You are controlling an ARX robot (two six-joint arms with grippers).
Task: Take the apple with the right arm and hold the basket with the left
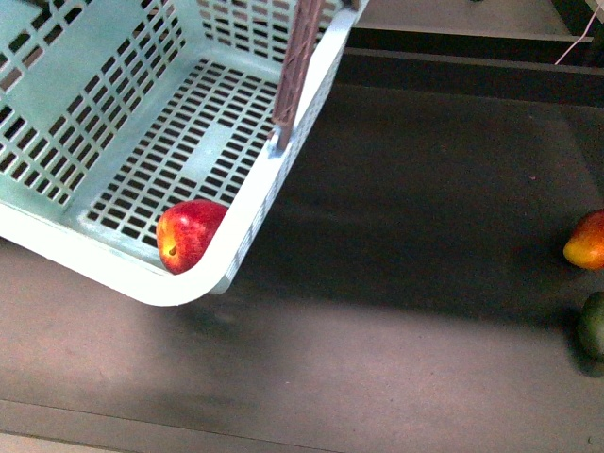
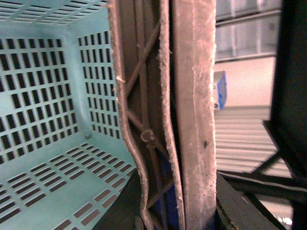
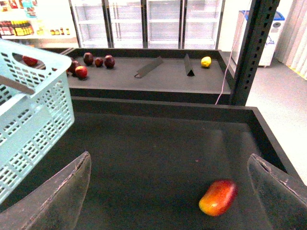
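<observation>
The turquoise basket [image 1: 123,104] hangs tilted over the dark table at the left, lifted by its brown handle [image 1: 297,57]. The red apple [image 1: 186,233] lies inside it, in the lowest near corner against the wall. My left gripper [image 2: 172,211] is shut on the basket's brown handle [image 2: 192,96]; it does not show in the front view. My right gripper [image 3: 168,191] is open and empty above the table, with its fingers [image 3: 57,196] wide apart. The basket's wall [image 3: 29,120] shows in the right wrist view too.
An orange-red elongated fruit [image 1: 587,241] and a dark green fruit [image 1: 593,324] lie at the table's right edge. The orange-red fruit [image 3: 218,197] lies below my right gripper. A farther shelf [image 3: 144,72] holds dark red fruit, a lemon [image 3: 206,61] and dividers. A dark post [image 3: 252,48] stands at the right.
</observation>
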